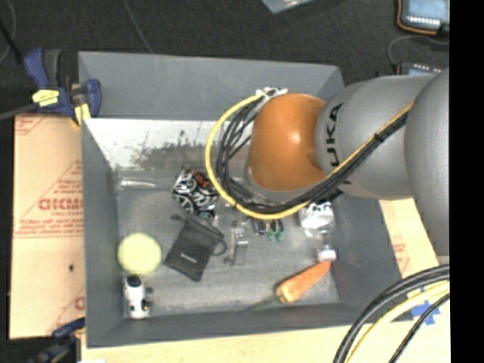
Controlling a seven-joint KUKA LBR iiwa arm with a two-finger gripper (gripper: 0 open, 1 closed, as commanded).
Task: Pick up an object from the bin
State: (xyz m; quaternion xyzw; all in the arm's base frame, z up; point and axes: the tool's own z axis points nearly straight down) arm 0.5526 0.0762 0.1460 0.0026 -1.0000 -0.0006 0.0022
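Black pouch (190,252), flat and squarish, is seen lying on the floor of the grey bin (98,225), somewhat left of the middle and tilted so that one corner points toward the pincer (237,249). The pincer is placed just to the right of the pouch, close beside that corner; whether the two touch cannot be told, nor whether the pincer is wide or narrow. Above it, the wrist is capped by an orange dome (283,142) and looped with yellow and black cables (210,150). A black-and-white patterned thing (193,191) is found just beyond the pouch, toward the far wall. A yellow-green ball (140,253) is set near the pouch's left side, and a small white bottle (136,296) stands in the near left corner. An orange carrot (302,280) is laid near the right front, well apart from the pouch, with a whitish thing (316,218) beyond it.
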